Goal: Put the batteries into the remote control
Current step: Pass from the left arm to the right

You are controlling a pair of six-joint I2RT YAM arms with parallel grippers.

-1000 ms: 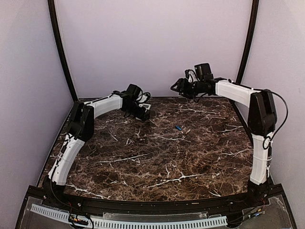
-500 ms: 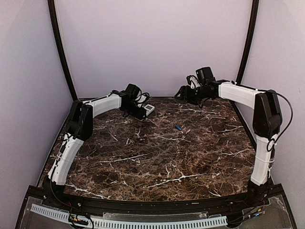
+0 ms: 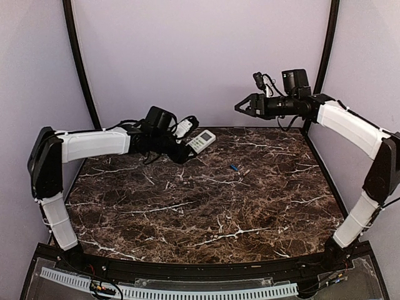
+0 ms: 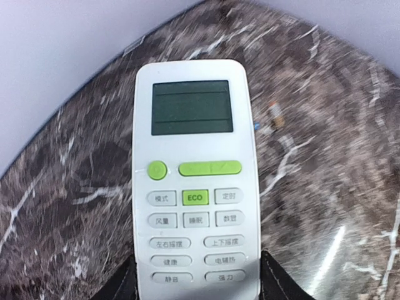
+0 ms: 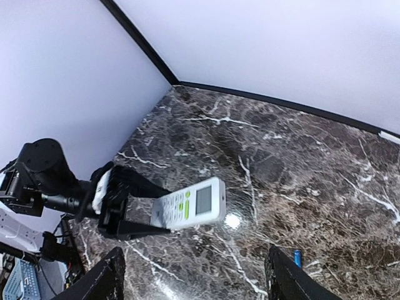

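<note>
Since a second ago the left gripper has pinched the remote control and lifted it off the table near the back centre. The right gripper has risen at the far right, jaws spread and empty. A blue battery lies on the table right of centre.

White remote control aloft, battery — on table

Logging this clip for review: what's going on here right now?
The left gripper holds the white remote control by its lower end, raised above the marble table, with screen and buttons facing up. The right gripper hangs open and empty, high near the back wall. One blue battery lies loose on the table.
</note>
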